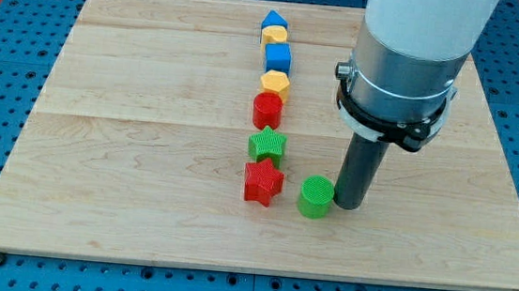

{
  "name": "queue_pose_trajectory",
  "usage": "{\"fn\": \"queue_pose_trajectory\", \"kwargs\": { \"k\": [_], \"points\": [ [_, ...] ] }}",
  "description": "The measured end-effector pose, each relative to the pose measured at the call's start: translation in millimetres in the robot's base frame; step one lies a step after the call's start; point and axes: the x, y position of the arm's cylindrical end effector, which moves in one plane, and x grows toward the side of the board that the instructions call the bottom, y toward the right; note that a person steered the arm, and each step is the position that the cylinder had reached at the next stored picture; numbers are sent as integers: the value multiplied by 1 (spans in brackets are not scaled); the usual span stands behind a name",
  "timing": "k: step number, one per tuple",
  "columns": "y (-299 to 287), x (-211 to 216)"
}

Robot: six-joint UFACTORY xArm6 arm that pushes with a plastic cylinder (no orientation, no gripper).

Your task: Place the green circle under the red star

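Note:
The green circle [315,196] sits on the wooden board, just right of the red star [263,182] with a small gap between them. My tip [349,205] stands right beside the green circle, on its right side, touching or nearly touching it. The red star lies at the bottom end of a column of blocks, directly below the green star [267,145].
Above the green star the column runs up the view: a red block [267,110], a yellow hexagon [275,83], a blue cube [278,57], a yellow block [274,36] and a blue block [273,20]. The board's bottom edge [258,270] lies below.

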Motion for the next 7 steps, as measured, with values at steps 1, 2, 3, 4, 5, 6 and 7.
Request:
{"fn": "queue_pose_trajectory", "kwargs": {
  "k": [1, 2, 3, 4, 5, 6, 7],
  "points": [
    [28, 0],
    [39, 0],
    [32, -15],
    [21, -33],
    [21, -33],
    [13, -2],
    [13, 7]
  ]
}}
